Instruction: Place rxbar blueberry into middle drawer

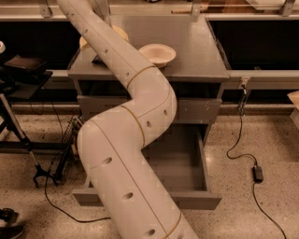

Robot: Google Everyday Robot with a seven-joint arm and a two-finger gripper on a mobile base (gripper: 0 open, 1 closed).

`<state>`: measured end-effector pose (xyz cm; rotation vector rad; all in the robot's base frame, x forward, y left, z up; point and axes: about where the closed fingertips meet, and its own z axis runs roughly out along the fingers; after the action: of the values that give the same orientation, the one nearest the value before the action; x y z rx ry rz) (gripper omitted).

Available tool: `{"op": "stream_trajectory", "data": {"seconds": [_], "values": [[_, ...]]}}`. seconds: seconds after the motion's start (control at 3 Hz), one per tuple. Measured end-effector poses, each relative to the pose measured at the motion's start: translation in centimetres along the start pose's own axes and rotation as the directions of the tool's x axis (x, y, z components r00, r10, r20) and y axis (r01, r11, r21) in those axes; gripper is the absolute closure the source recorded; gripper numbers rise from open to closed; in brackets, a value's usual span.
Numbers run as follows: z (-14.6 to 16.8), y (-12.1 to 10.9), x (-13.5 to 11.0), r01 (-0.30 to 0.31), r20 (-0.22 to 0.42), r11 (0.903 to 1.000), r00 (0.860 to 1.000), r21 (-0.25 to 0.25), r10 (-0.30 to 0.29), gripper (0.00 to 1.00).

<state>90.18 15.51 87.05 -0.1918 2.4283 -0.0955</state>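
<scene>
Grey middle drawer (198,200) open, one bowl (158,54) — gripper mostly hidden, above.

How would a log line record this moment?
gripper: mostly hidden, above cabinet top | rxbar blueberry: on cabinet top | middle drawer: open

A grey cabinet top (196,51) holds a pale, shallow bowl (158,54) near its middle. At the left rear are the gripper's yellowish fingers (120,32), mostly hidden behind the robot arm (140,93). Just in front of the fingers lies the small, dark, flat rxbar blueberry (97,59). The gripper is above the cabinet top.
</scene>
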Motion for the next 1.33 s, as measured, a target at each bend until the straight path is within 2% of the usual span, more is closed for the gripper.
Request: {"op": "stream_trajectory", "data": {"seconds": [0.33, 0.67, 1.0, 1.33], "values": [[-0.1, 0.8, -0.8, 0.05, 0.028, 0.9986, 0.998, -0.02, -0.049, 0.0], [0.0, 1.8, -1.0, 0.108, 0.044, 0.9925, 0.993, -0.056, -0.106, 0.0], [0.3, 2.3, 0.0, 0.181, 0.02, 0.9783, 0.983, -0.101, -0.18, 0.0], [0.9, 2.5, 1.4, 0.227, -0.018, 0.9654, 0.973, -0.128, -0.231, 0.0]]}}
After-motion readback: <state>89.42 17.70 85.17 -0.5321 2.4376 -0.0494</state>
